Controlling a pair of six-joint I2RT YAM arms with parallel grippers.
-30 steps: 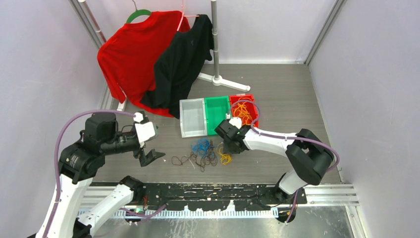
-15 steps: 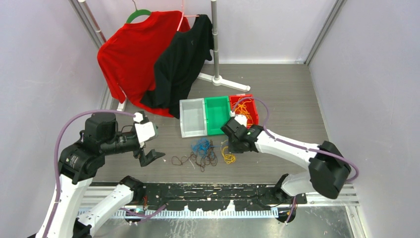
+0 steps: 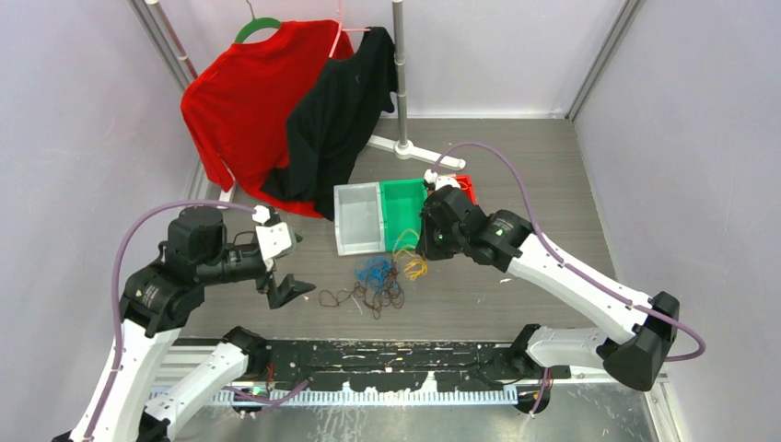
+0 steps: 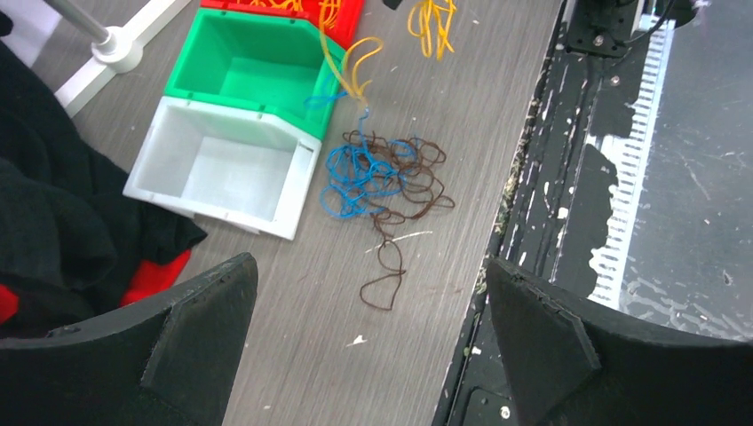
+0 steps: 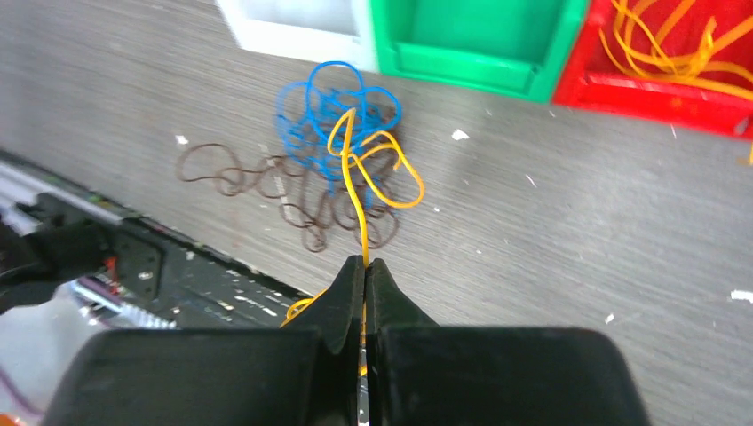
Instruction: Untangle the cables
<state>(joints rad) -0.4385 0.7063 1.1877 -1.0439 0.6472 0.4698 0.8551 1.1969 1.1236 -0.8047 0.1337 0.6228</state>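
Smooth cables [image 4: 377,177], glossy plastic bins [image 4: 240,67], matt tbl [image 3: 534,184]

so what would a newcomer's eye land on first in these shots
Probably the right arm, its jaws shut on a yellow cable that dangles just in front of the green bin. Beneath it lies a tangle of blue and brown cables. At the back left, a red shirt and a black shirt hang side by side.
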